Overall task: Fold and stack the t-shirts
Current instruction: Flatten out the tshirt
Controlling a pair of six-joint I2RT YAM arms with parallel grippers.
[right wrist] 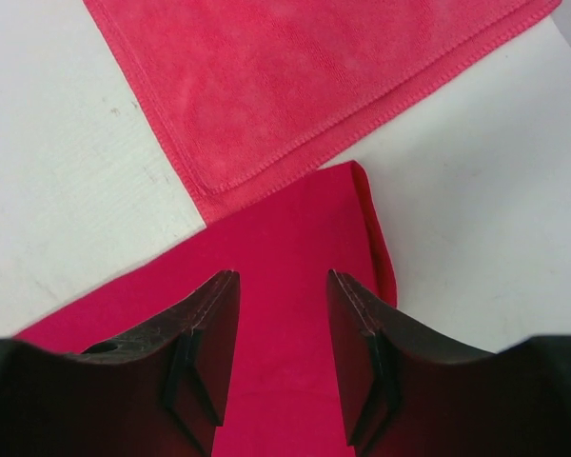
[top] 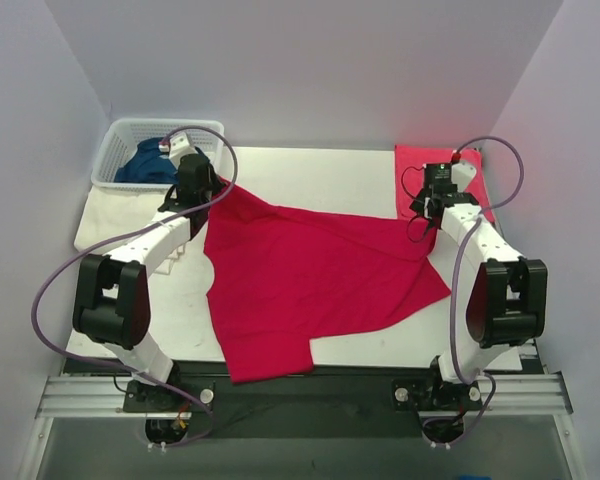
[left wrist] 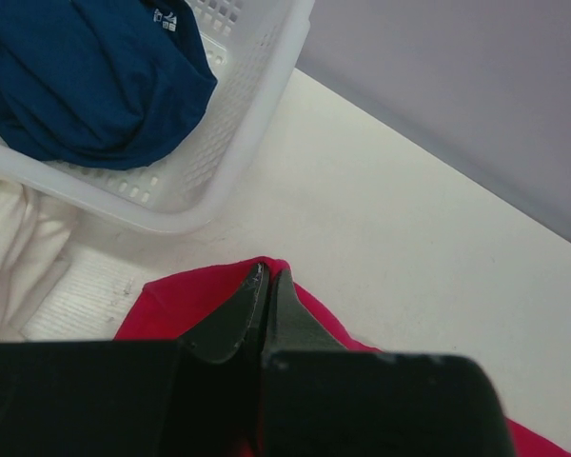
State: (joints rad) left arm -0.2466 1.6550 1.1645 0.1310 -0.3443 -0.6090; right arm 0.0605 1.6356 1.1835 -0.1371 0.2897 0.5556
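The large crimson t-shirt (top: 310, 280) lies spread across the middle of the table. My left gripper (left wrist: 268, 276) is shut on its back left corner (left wrist: 171, 300), close to the basket. My right gripper (right wrist: 283, 281) is open, its fingers (right wrist: 214, 324) straddling the shirt's back right corner (right wrist: 295, 228), which lies flat on the table. In the top view the left gripper (top: 195, 188) and right gripper (top: 432, 207) are at opposite ends of the shirt's far edge. The dark blue t-shirt (left wrist: 86, 86) is bundled in the basket. The cream-white t-shirt (top: 110, 215) lies at the left edge.
The white lattice basket (top: 120, 140) stands at the back left corner, its wall (left wrist: 228, 114) just beyond my left fingertips. A pink-red towel (right wrist: 305, 76) lies flat at the back right, right beside the crimson shirt's corner. Walls enclose the table at back and sides.
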